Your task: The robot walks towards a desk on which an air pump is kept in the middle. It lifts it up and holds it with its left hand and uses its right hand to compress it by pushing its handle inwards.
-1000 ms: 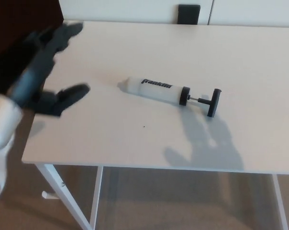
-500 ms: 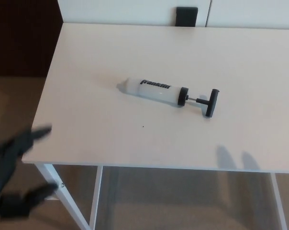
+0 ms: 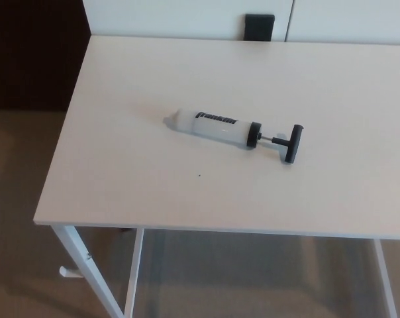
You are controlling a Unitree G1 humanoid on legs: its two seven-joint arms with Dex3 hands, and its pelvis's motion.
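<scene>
Hands both out of view, air pump (image 3: 216, 126) flat mid-desk (image 3: 120, 185), well clear of every edge.

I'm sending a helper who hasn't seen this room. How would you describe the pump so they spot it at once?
Find the white desk. Near its middle the pump lies on its side: a pale tube with dark lettering and a black T-handle at its right end. Nothing else is on the desk.
</scene>
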